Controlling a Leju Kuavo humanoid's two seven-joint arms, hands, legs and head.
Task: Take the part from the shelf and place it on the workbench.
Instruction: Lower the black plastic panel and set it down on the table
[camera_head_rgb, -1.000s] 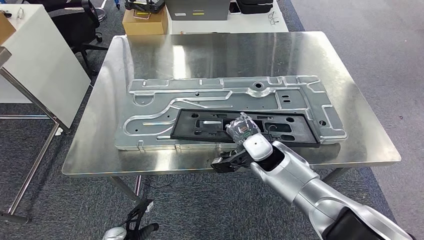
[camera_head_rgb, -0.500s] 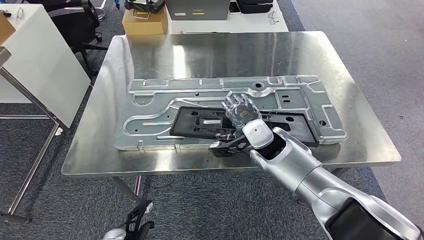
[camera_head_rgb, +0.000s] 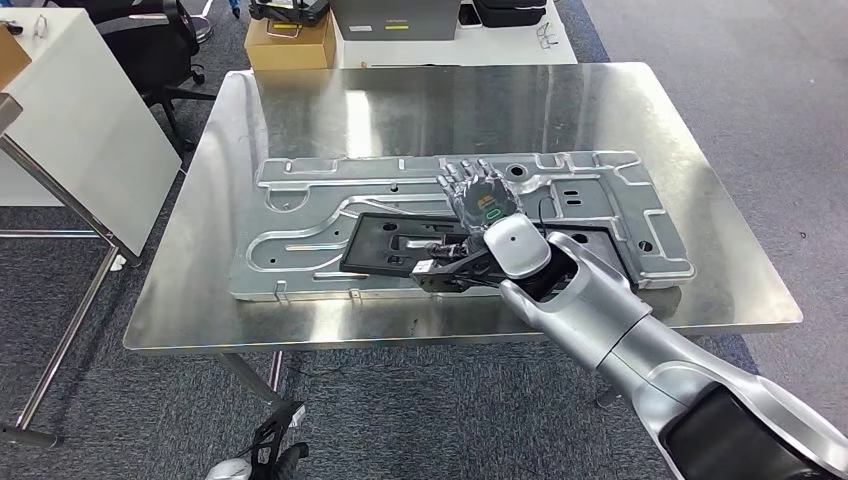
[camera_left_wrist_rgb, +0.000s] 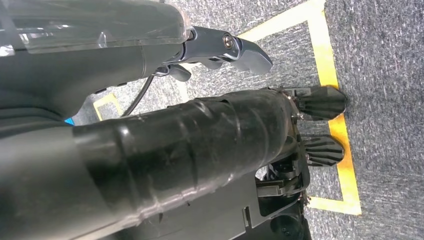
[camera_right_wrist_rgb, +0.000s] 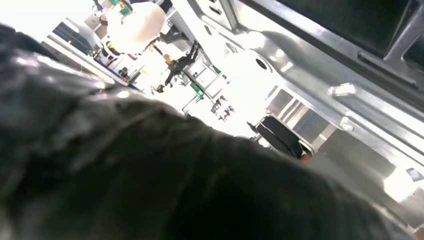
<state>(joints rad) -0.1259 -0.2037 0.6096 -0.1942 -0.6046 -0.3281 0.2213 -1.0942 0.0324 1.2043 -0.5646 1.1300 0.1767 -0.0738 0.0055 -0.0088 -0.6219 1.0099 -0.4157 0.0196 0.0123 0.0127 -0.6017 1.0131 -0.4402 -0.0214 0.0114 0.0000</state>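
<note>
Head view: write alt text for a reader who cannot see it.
The robot's right hand, fingers spread and holding nothing, hovers over a black plastic part lying on a large stamped metal panel on a steel workbench. Its silver arm enters from the lower right.

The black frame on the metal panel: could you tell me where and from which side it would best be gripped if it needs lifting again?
Probably the black frame's near long rail at its left half, coming from the table's front edge. It lies flat on the metal panel, long and thin with open cutouts, so fingers could hook a slot and pinch the rail. The right hand hovers open above its middle.
</note>
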